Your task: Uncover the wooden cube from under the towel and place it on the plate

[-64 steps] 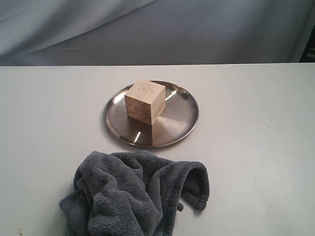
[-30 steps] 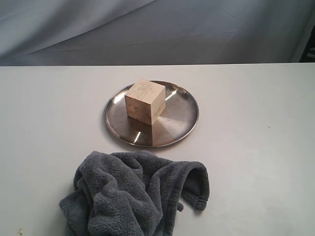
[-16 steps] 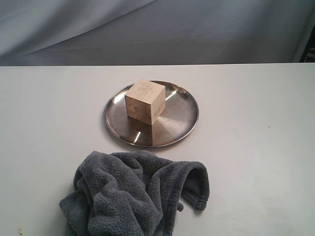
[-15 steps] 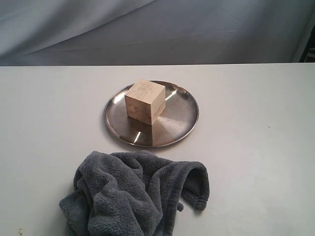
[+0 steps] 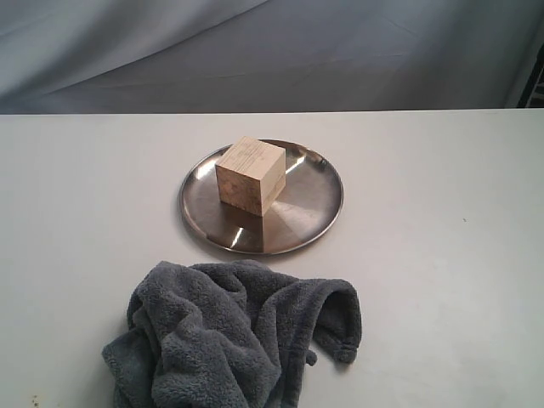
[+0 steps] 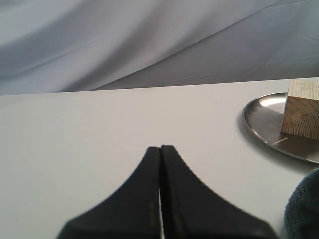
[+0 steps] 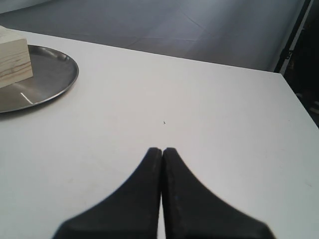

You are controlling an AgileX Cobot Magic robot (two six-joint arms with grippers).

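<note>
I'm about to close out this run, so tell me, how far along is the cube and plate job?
Done: the cube stands uncovered on the plate, and the towel lies bunched on the table, apart from the plate. In hand: nothing; the left gripper and right gripper are both shut and empty above the table. Left: nothing that shows.

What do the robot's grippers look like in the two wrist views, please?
The left gripper and the right gripper both have smooth matte black fingers, broad at the base and tapering to narrow tips. No cables or markings show.
</note>
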